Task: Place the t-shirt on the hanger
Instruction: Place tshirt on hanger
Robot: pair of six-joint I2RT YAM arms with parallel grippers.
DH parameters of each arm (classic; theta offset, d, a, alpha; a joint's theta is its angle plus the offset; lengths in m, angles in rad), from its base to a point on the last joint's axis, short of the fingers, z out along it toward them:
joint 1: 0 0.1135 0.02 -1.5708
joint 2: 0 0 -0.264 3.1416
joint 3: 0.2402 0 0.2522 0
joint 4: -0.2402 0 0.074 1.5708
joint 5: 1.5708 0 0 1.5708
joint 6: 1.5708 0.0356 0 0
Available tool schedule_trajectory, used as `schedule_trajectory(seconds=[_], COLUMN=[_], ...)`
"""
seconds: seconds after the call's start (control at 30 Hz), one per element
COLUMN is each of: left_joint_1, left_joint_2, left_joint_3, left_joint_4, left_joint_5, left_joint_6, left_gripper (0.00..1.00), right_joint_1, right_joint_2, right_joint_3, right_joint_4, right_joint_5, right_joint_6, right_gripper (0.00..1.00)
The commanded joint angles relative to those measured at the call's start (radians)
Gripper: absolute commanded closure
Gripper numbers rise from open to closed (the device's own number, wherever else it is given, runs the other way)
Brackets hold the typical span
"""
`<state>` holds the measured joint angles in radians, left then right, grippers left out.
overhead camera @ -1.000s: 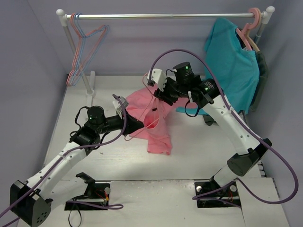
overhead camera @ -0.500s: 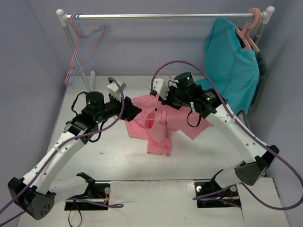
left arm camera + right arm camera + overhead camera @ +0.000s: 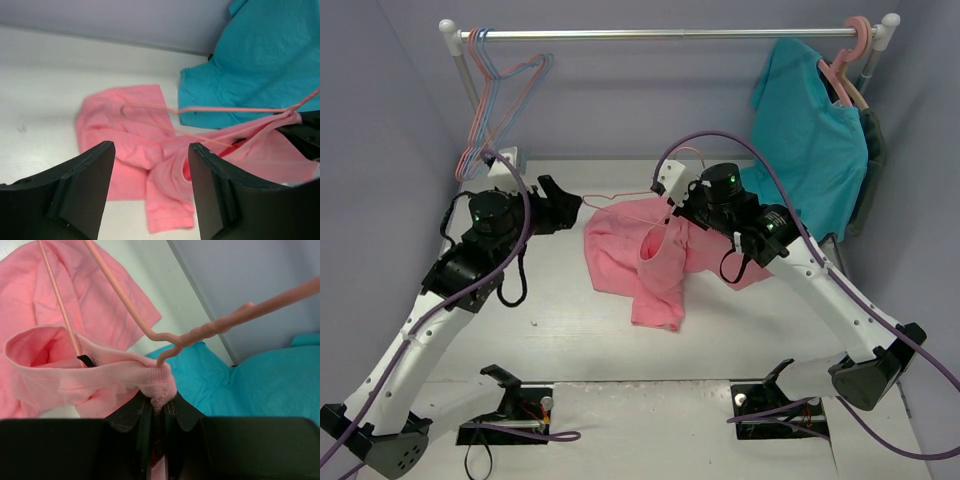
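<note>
The pink t-shirt [image 3: 620, 255] lies crumpled mid-table, its collar lifted on the right. My right gripper [image 3: 672, 207] is shut on that collar [image 3: 159, 385], jaws pressed together on the ribbed cloth. The thin pink hanger [image 3: 200, 332] rises out of the collar right at the jaws. One wire arm [image 3: 620, 195] reaches left over the shirt and another runs inside the neck opening. My left gripper [image 3: 566, 206] stands open left of the shirt, apart from it, nothing between its fingers [image 3: 80, 190]. In the left wrist view the t-shirt [image 3: 125, 140] and the hanger [image 3: 225, 109] lie ahead.
A rail [image 3: 660, 34] spans the back. Thin pink and blue hangers [image 3: 490, 100] hang at its left end. A teal t-shirt [image 3: 815, 130] on a thick pink hanger [image 3: 857, 42] hangs at the right, its hem close behind my right arm. Walls close in on both sides.
My left gripper opened, let go of the shirt and drew back up and to the left. My right gripper closed on the collar and shifted slightly right, holding it at about the same height.
</note>
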<state>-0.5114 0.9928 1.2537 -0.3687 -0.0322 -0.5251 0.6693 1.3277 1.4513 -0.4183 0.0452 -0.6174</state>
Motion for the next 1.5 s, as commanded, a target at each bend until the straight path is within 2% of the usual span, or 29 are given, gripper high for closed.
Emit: schedule_trajectory(seconds=[0.0, 0.1, 0.2, 0.4, 0.8, 0.93, 1.03, 1.07, 1.2, 1.33, 1.47], left_joint_1=[-0.004, -0.024, -0.081, -0.213, -0.302, -0.312, -0.314, -0.314, -0.311, -0.279, -0.156], left_joint_2=[-0.014, 0.004, 0.055, 0.162, 0.374, 0.426, 0.457, 0.46, 0.454, 0.414, 0.371], left_joint_3=[-0.106, -0.195, -0.212, -0.18, -0.096, -0.088, -0.096, -0.099, -0.091, -0.079, -0.092], left_joint_4=[0.014, 0.053, 0.089, 0.175, 0.258, 0.272, 0.275, 0.275, 0.245, 0.17, 0.133], left_joint_5=[-0.017, 0.014, 0.011, -0.049, -0.1, -0.103, -0.132, -0.138, -0.185, -0.212, -0.152], left_joint_6=[-0.263, -0.363, -0.386, -0.383, -0.355, -0.354, -0.352, -0.352, -0.325, -0.282, -0.268], left_gripper=[0.4, 0.41, 0.41, 0.41, 0.42, 0.48, 0.59, 0.68, 0.86, 0.93, 0.94], right_joint_1=[0.003, 0.003, 0.003, 0.003, 0.004, 0.004, 0.004, 0.004, 0.003, 0.0, 0.0], right_joint_2=[-0.024, -0.022, -0.024, -0.031, -0.076, -0.09, -0.102, -0.105, -0.127, -0.159, -0.186], right_joint_3=[0.012, 0.006, 0.003, -0.014, -0.034, -0.04, -0.043, -0.043, -0.049, -0.091, -0.115], right_joint_4=[0.134, 0.142, 0.142, 0.15, 0.139, 0.133, 0.125, 0.119, 0.101, 0.096, 0.085], right_joint_5=[0.076, 0.079, 0.078, 0.055, 0.024, 0.025, 0.027, 0.027, 0.053, 0.085, 0.094], right_joint_6=[0.045, 0.062, 0.076, 0.097, 0.125, 0.131, 0.133, 0.131, 0.117, 0.104, 0.093], right_gripper=[1.0, 1.0, 1.0, 1.0, 1.0, 1.0, 1.0, 1.0, 1.0, 1.0, 1.0])
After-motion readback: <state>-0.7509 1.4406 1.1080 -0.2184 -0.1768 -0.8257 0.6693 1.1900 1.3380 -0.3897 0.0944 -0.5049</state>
